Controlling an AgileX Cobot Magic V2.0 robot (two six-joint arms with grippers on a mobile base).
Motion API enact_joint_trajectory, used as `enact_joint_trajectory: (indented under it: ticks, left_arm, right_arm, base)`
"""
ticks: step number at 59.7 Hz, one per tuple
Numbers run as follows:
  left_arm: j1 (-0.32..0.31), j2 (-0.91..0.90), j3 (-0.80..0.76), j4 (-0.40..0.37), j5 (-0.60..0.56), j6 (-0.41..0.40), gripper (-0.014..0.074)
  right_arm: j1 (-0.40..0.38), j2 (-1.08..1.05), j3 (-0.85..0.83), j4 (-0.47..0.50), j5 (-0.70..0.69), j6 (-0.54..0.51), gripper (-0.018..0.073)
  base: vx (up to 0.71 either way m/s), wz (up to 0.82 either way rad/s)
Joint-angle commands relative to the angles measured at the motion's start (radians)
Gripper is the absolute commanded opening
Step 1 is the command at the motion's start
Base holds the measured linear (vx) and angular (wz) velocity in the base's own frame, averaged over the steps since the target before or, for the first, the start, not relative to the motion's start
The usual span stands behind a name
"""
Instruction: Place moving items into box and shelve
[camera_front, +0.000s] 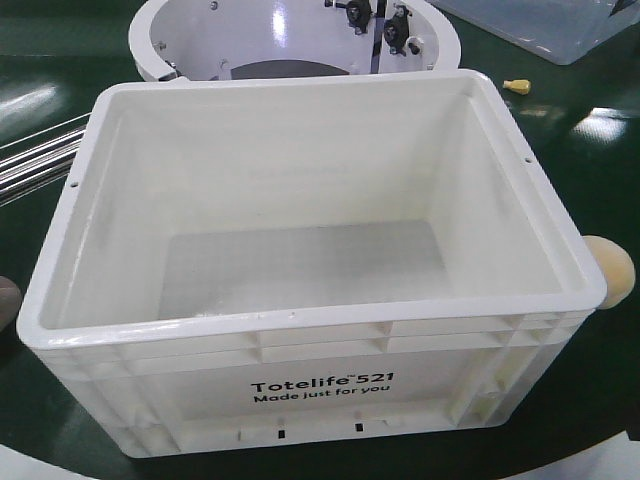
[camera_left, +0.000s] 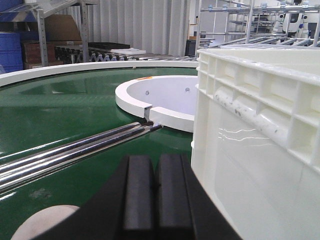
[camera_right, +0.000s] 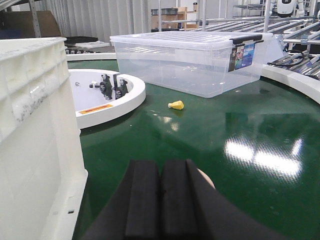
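Note:
A white Totelife crate (camera_front: 310, 330) stands open and empty on the green turntable. A small yellow item (camera_front: 516, 86) lies beyond its far right corner and also shows in the right wrist view (camera_right: 176, 105). A tan round item (camera_front: 610, 265) sits by the crate's right side. My left gripper (camera_left: 154, 159) is shut and empty, low beside the crate's left wall (camera_left: 250, 150). My right gripper (camera_right: 160, 164) is shut and empty beside the crate's right wall (camera_right: 35, 125), with the tan item (camera_right: 206, 179) just behind its right finger.
A white ring hub (camera_front: 290, 40) sits behind the crate. A clear lidded bin (camera_right: 190, 60) stands at the far right. Metal rods (camera_left: 75, 150) run across the turntable on the left. A pale round object (camera_left: 40, 222) lies by the left gripper.

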Motion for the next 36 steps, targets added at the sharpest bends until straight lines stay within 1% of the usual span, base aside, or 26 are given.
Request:
enact_joint_trajectory:
  ticks: [1, 36]
  left_arm:
    - [-0.002, -0.008, 0.018, -0.009, -0.085, -0.004, -0.0006]
    - [-0.002, -0.008, 0.018, -0.009, -0.069, -0.004, -0.0006]
  right_arm:
    - [0.002, -0.024, 0.006, -0.001, -0.082, -0.007, -0.0006]
    - [0.002, -0.024, 0.006, -0.001, -0.082, -0.007, -0.0006]
  base:
    - [0.0, 0.0]
    - [0.0, 0.0]
